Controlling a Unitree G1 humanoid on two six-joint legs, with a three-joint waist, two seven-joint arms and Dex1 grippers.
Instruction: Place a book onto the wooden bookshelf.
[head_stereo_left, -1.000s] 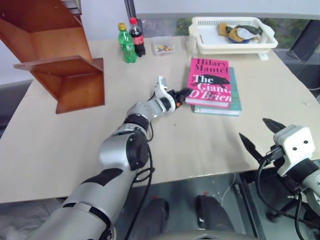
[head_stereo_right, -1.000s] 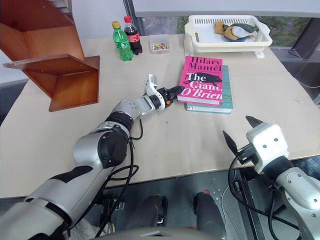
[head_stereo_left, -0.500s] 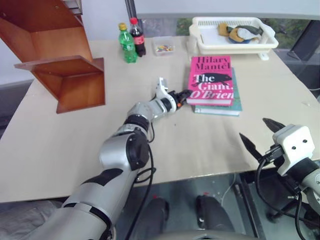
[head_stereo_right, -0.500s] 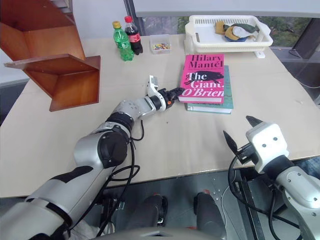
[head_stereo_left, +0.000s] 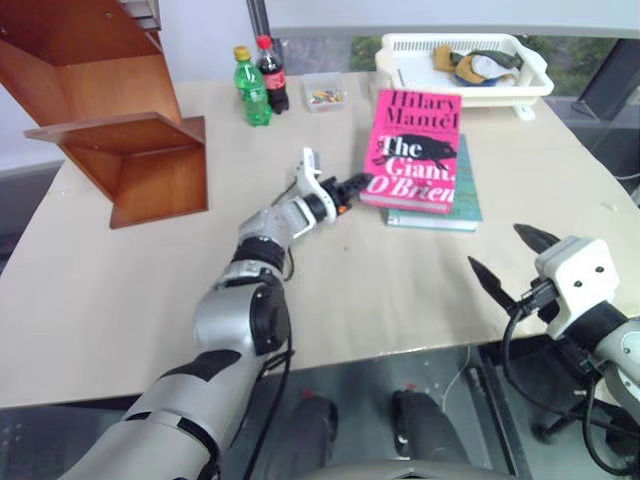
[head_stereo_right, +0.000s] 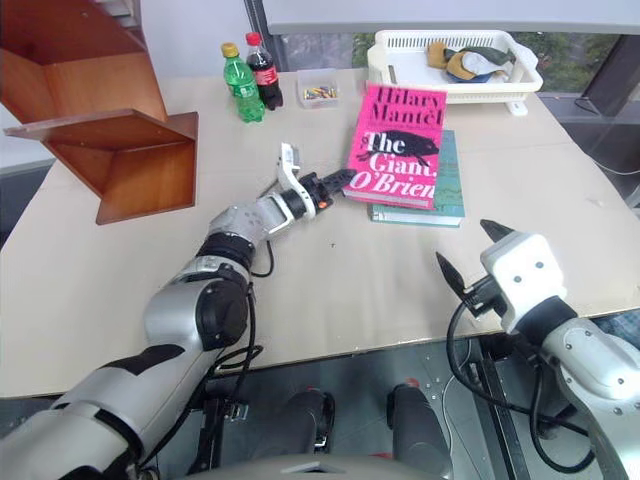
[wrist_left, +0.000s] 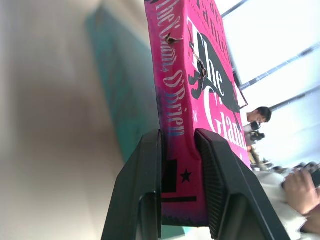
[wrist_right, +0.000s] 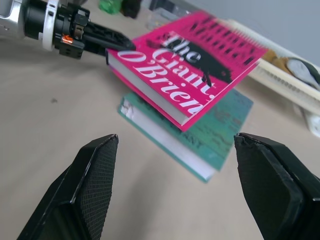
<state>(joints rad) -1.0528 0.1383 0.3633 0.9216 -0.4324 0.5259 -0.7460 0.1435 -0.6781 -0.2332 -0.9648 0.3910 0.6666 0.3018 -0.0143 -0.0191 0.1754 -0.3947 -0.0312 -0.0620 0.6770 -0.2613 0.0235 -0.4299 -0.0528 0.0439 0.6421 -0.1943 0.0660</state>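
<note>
The bright pink book hangs tilted above a teal book at the middle right of the table, its far edge raised. My left gripper is shut on the pink book's near left corner. In the left wrist view both black fingers clamp its spine. The wooden bookshelf stands at the table's far left, well apart from the book. Near the table's front right edge my right gripper stands open and holds nothing. Its wrist view looks at the lifted book between wide-spread fingers.
A green bottle and a cola bottle stand at the back beside a small clear box. A white basket with cloths sits at the back right. Bare tabletop lies between the shelf and my left arm.
My left gripper has closed on the pink book's corner and raised it, tilting it off the teal book. The right gripper has stayed open and hardly moved.
</note>
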